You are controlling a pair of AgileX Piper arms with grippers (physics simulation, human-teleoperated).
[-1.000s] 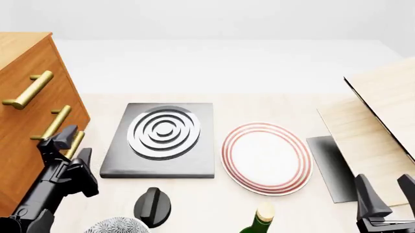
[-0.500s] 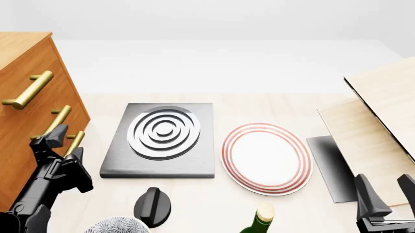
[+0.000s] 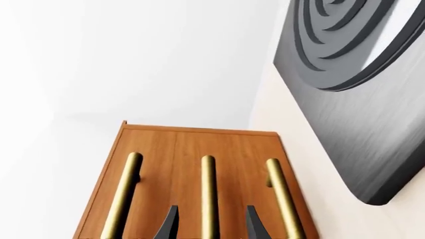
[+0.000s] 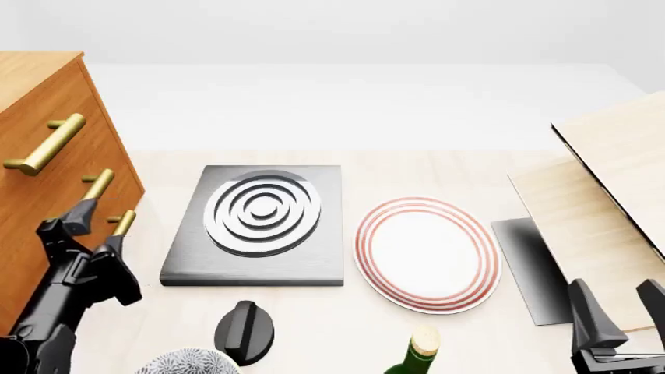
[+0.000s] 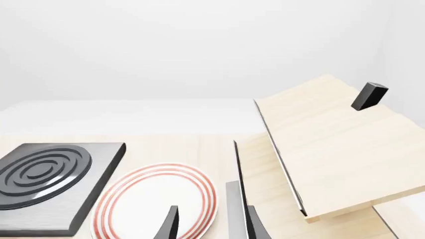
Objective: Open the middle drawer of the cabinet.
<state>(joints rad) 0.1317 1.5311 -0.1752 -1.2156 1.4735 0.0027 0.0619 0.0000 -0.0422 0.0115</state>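
The orange-brown cabinet (image 4: 42,93) stands at the table's left edge, with three brass bar handles down its front. The middle drawer (image 4: 58,191) carries the centre handle (image 4: 96,187). My left gripper (image 4: 96,227) is open right at that front, just below the centre handle. In the left wrist view the cabinet (image 3: 179,144) fills the lower part and the centre handle (image 3: 208,194) runs between my two dark fingertips (image 3: 168,224); I cannot tell whether they touch it. All three drawer fronts look flush. My right gripper (image 4: 621,310) hangs open and empty at the near right, and the right gripper (image 5: 211,225) faces the wooden box.
A dark slab with raised concentric rings (image 4: 260,218) lies beside the cabinet. A white plate with red rings (image 4: 426,253) sits mid-table. A pale wooden box with a raised lid (image 4: 613,179) is at the right. A black knob (image 4: 244,331), a patterned bowl (image 4: 187,363) and a green bottle (image 4: 418,354) line the near edge.
My left gripper has moved left and a little down, closing in on the cabinet front until its fingers flank the centre handle. The right arm has not moved.
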